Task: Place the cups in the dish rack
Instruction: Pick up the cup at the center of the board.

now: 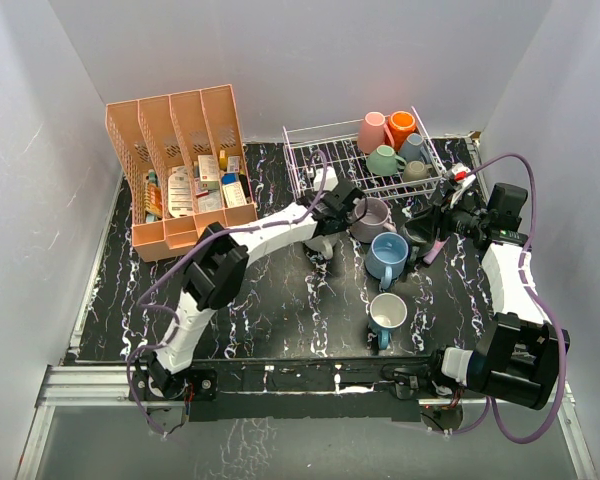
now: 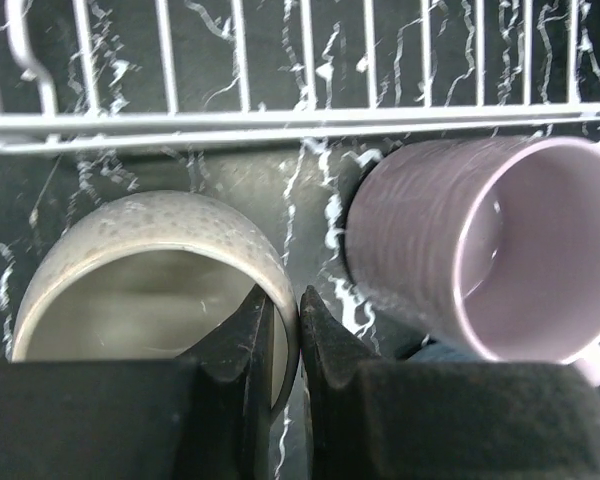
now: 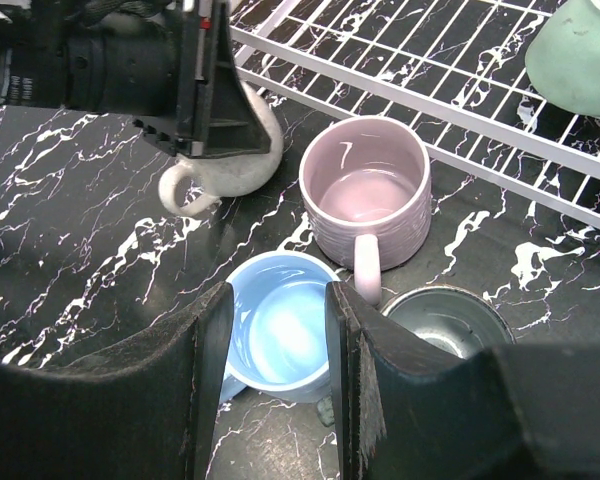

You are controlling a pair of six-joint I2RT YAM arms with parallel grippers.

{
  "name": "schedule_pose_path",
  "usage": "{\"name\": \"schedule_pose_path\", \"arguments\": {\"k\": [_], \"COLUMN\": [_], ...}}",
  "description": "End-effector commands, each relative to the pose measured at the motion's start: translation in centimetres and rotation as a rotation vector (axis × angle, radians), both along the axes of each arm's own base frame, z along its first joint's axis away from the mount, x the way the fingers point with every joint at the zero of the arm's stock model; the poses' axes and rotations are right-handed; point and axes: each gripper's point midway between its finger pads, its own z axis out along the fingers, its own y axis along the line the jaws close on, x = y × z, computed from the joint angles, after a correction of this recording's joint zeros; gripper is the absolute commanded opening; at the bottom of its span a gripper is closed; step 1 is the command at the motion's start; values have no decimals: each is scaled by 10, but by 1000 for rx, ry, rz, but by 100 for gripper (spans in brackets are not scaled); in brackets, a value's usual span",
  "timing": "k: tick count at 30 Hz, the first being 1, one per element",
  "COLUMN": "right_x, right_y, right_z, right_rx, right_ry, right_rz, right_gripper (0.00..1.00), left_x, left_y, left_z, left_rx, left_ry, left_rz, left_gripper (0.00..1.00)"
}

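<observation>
**Dish rack** (image 1: 308,170): white wire, at the far edge of the black marbled table (image 1: 280,310). It holds five cups, all bunched at its right end:
- pink cup (image 1: 371,131)
- orange cup (image 1: 402,127)
- teal cup (image 1: 384,160)
- blue-grey cup (image 1: 413,147)
- olive cup (image 1: 416,171)

The left half of the rack is bare wire.

**Cups on the table:** five, grouped just in front of the rack.
- Cream speckled cup (image 2: 150,270): sits just outside the rack's near rail. The left gripper (image 2: 285,300) is clamped on its rim, one finger inside the wall and one outside.
- Lilac cup (image 3: 365,190): upright and empty, beside the cream one, handle toward the arms.
- Light blue cup (image 1: 387,254): upright, just nearer than the lilac.
- Dark grey cup (image 3: 445,320): upright, right of the light blue one.
- White-lined cup (image 1: 387,314): stands alone, nearest the arm bases.

The right gripper (image 3: 278,290) hangs over this group with its jaws apart and nothing in them. The light blue cup shows through the gap below.

**Salmon-pink slotted organizer** (image 1: 130,140): far left, four upright slots. Small boxes and packets are in its lower part, too crowded to count.

**Total cups:** ten.
</observation>
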Motion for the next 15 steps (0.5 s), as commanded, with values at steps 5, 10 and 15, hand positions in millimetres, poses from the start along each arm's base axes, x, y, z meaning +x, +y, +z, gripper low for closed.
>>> {"name": "schedule_pose_path", "arguments": {"k": [5,10,15], "right_x": [-3,-7,-14], "right_y": [5,11,18], "right_z": [15,17,21], "right_rx": [21,49,86], "right_ry": [-67,-70,-80], "right_rz": [48,83,136], "right_gripper": [45,45,45], "left_x": [-22,-43,-68], "left_y": [23,37,54], "left_z": [111,146,172], "left_rx": [-249,-421,-586], "left_ry": [-149,-246,-340], "left_rz": [11,-20,-92], "left_gripper": [0,0,0]}}
